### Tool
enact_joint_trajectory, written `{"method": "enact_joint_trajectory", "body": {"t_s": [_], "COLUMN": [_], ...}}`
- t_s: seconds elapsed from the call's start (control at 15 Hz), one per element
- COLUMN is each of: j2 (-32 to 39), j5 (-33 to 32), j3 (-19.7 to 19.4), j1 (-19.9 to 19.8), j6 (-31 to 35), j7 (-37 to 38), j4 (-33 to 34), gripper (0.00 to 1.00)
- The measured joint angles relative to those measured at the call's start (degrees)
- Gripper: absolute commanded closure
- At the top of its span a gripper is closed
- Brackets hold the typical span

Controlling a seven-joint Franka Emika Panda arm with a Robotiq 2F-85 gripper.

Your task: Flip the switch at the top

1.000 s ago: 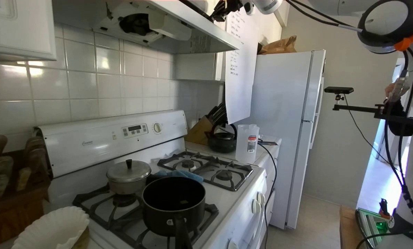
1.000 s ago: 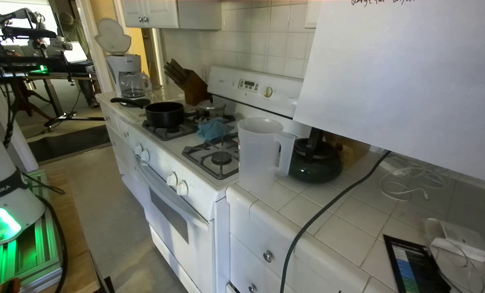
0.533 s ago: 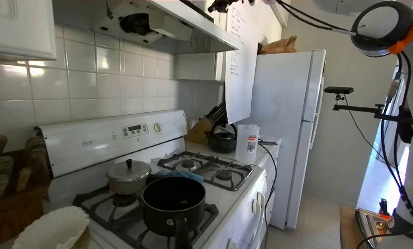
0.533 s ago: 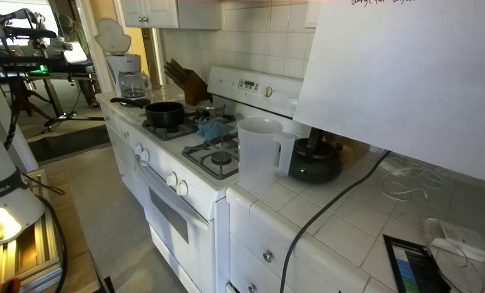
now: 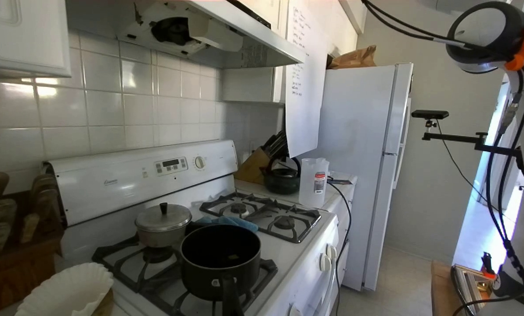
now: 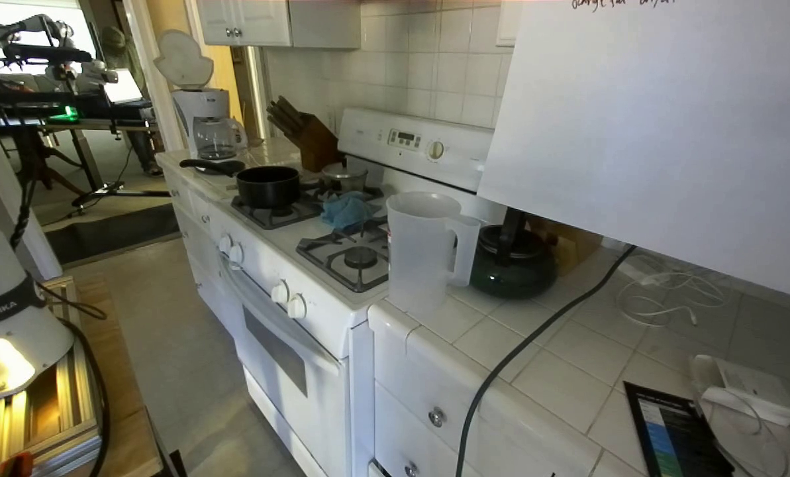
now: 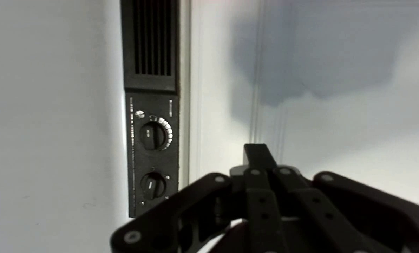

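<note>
My pincer (image 7: 261, 156) is pinched all the way closed, with nothing in it. In the wrist view, two black knobs (image 7: 152, 136) sit left of it, apart from it, on the hood's (image 5: 262, 36) dark panel (image 7: 153, 158).

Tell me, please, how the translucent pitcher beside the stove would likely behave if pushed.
The pitcher is probably light: no liquid line shows through its body. Taller than wide, it may tip if pushed high up. It might slide on the smooth-looking counter tiles.
</note>
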Motion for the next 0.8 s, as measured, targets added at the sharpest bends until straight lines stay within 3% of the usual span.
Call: {"method": "enact_joint_trajectory", "body": {"t_s": [0.4,0.47,0.53,0.8], "j2": [-0.92,-1.25,-1.53,-1.57], "j5": [1.84,1.88,1.89,1.91], "j3": [0.51,0.51,0.50,0.19], "j1": [-4.21,-4.79,-5.32,-6.84], "j6": [-15.27,-17.00,-18.37,-18.89], "j7": [-12.19,-14.05,-15.74,-20.95], "j4": [0.14,0.16,0.16,-0.01], "gripper": [1.00,0.74,0.73,0.46]}}
